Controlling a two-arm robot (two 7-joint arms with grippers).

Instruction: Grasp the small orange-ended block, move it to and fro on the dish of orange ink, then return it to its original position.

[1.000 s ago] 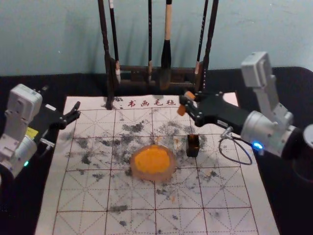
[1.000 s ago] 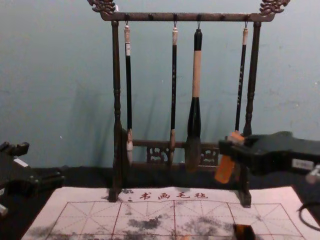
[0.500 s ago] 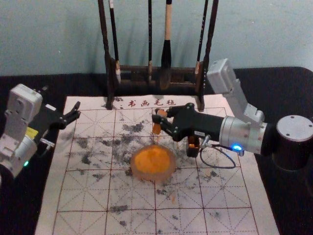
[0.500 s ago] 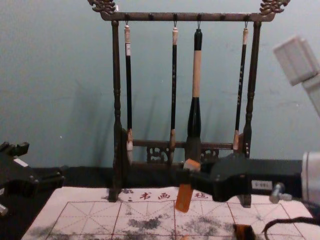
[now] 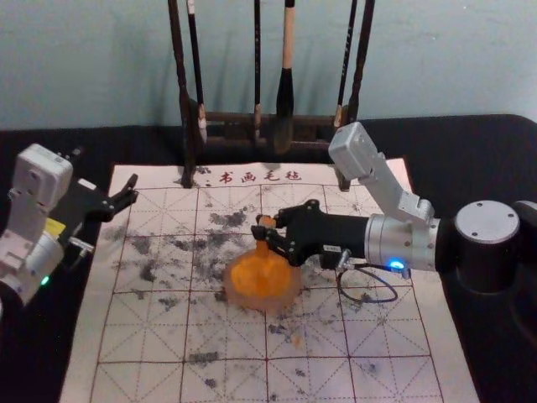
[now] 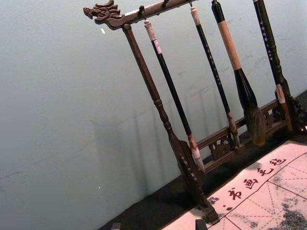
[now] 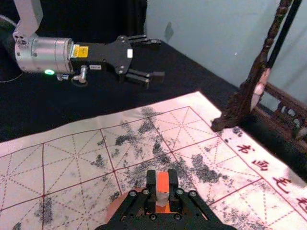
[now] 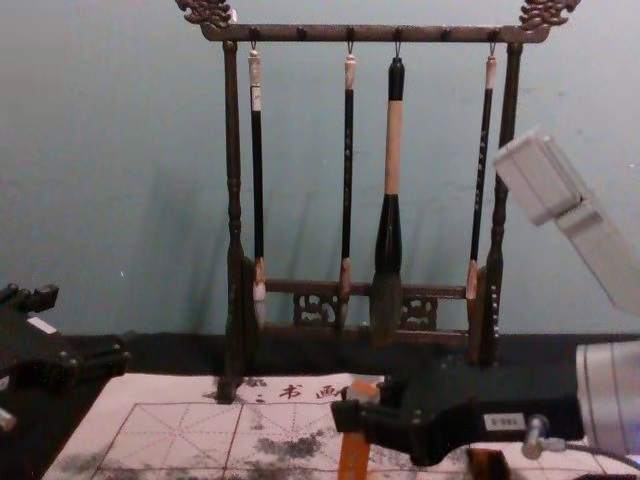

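A: Where do we see the right gripper (image 5: 266, 228)?

B: We see it in the head view, over the far part of the round dish (image 5: 252, 304). It reaches in from the right.

A: What do its fingers do?

B: They pinch the small block (image 8: 353, 456) between them. In the right wrist view we see 2 black fingers, with 1 on each side of it. The block has a pale middle and an orange end.

A: How does the block stand?

B: It is almost upright and leans just a bit. Its low end points down at the orange ink (image 5: 264, 279). We can't tell if it touches the ink.

A: And the left gripper (image 5: 132, 190)?

B: We see it parked by the left edge of the mat (image 5: 151, 332), well apart from the dish. Its 2 fingers are spread, and they hold nothing.

A: What else do we see?

B: A small dark box (image 8: 488, 464) with some orange on it is low in the chest view, under the right gripper. The mat has red lines and dark smudges. Past its far edge we see a brown rack (image 8: 233, 150) with 4 brushes (image 8: 393, 150) hanging down. The fattest brush has a tan part on its handle.
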